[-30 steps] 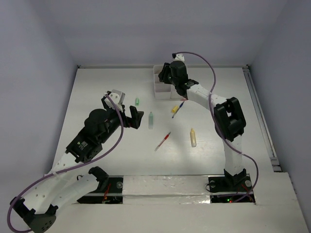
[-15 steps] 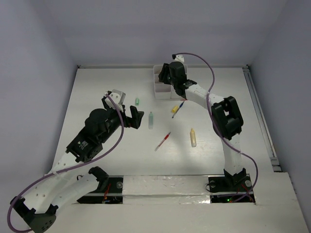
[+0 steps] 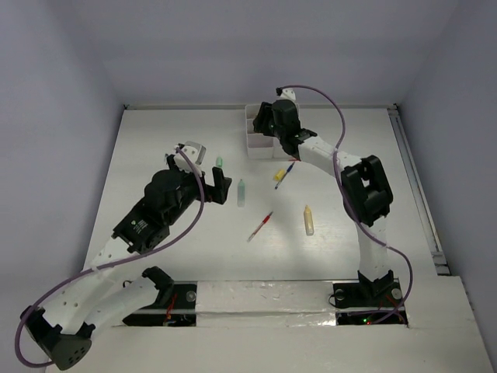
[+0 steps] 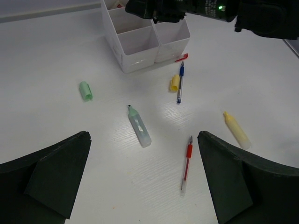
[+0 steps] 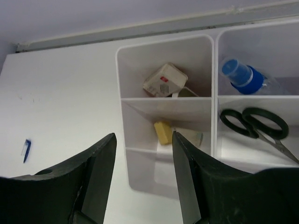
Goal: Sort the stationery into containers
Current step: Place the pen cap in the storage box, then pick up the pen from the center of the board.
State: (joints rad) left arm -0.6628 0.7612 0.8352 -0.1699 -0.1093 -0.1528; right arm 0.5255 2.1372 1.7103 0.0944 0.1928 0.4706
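The white six-compartment organizer tray (image 3: 255, 143) stands at the far middle of the table. My right gripper (image 3: 268, 124) hovers over it, open and empty (image 5: 143, 136). In the tray (image 5: 168, 100) lie black scissors (image 5: 254, 125), a beige eraser (image 5: 163, 79), a yellow eraser (image 5: 163, 132) and a blue item (image 5: 240, 74). My left gripper (image 3: 211, 185) is open and empty (image 4: 144, 136), just left of a pale-green marker (image 3: 241, 192) (image 4: 139, 126). On the table lie a red pen (image 3: 261, 226) (image 4: 187, 161), a blue pen (image 3: 287, 172) (image 4: 180, 84) and a cream marker (image 3: 309, 220) (image 4: 236, 130).
A small green cap (image 3: 219, 162) (image 4: 85, 90) lies left of the tray. A yellow cap (image 3: 279, 176) (image 4: 174, 82) lies beside the blue pen. A tiny blue scrap (image 5: 26, 149) lies on the table left of the tray. Grey walls enclose the table.
My left arm has shifted slightly right, toward the pale-green marker. My right gripper stays over the tray. No item has moved.
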